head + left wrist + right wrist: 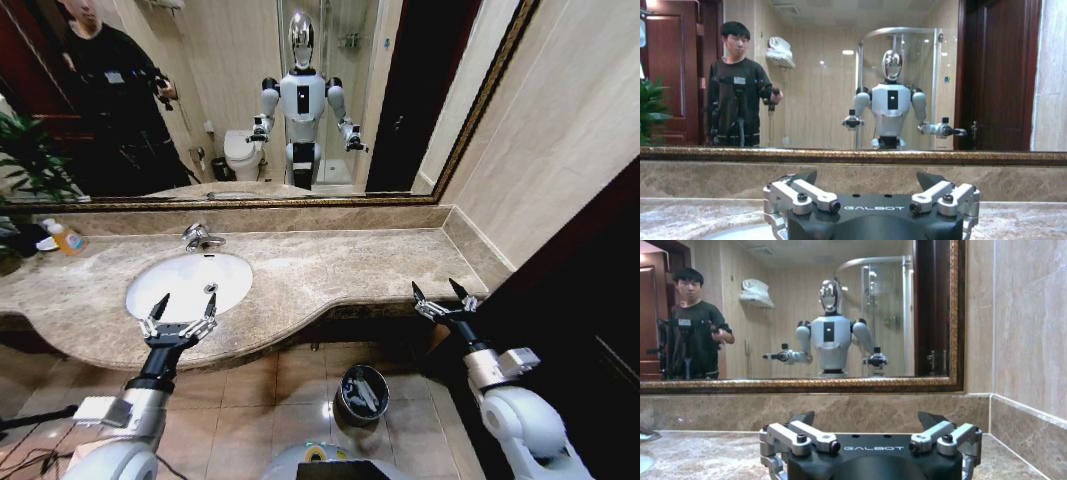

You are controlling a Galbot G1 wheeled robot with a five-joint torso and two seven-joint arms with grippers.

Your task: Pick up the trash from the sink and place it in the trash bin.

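Observation:
The white oval sink [175, 285] with its chrome tap [199, 237] is set in the beige marble top [330, 270]. Its bowl looks bare apart from a small drain fitting [210, 288]; no trash is in view in it. My left gripper [187, 300] [867, 176] hovers open over the sink's front rim, holding nothing. My right gripper [435, 287] [866, 416] is open and empty at the counter's right front edge. The black trash bin [345, 400] with a shiny rim stands on the floor below, between the arms, with a few pale pieces [366, 396] inside.
An orange-labelled bottle [66, 238] and a plant [25, 165] stand at the counter's far left. A gold-framed mirror [300, 100] runs behind the counter, and a tiled wall [560, 150] closes the right side. Cables [30, 450] lie on the floor at left.

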